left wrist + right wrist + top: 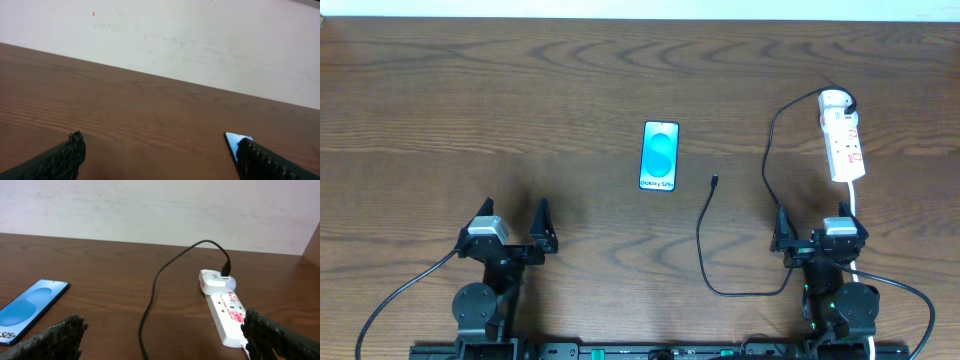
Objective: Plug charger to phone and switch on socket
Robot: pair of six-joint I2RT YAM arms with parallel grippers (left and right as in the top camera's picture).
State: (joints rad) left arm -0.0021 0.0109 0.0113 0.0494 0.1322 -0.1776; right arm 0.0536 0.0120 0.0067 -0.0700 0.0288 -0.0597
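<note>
The phone [660, 156] lies flat mid-table, blue-and-white screen up; it also shows in the right wrist view [30, 307], and its corner in the left wrist view [233, 142]. The socket [842, 137], a white strip with red marks, lies at the right; it also shows in the right wrist view [226, 307]. The charger [704, 232] is plugged into the strip's far end and loops down to a loose tip near the phone; part of it crosses the right wrist view [155, 285]. My left gripper [513, 222] is open and empty at the front left. My right gripper [817, 228] is open and empty just in front of the socket.
The socket's white cord [856, 205] runs toward my right arm's base. Black cables [405, 290] trail off both grippers to the front edge. A pale wall [150, 205] borders the table's far edge.
</note>
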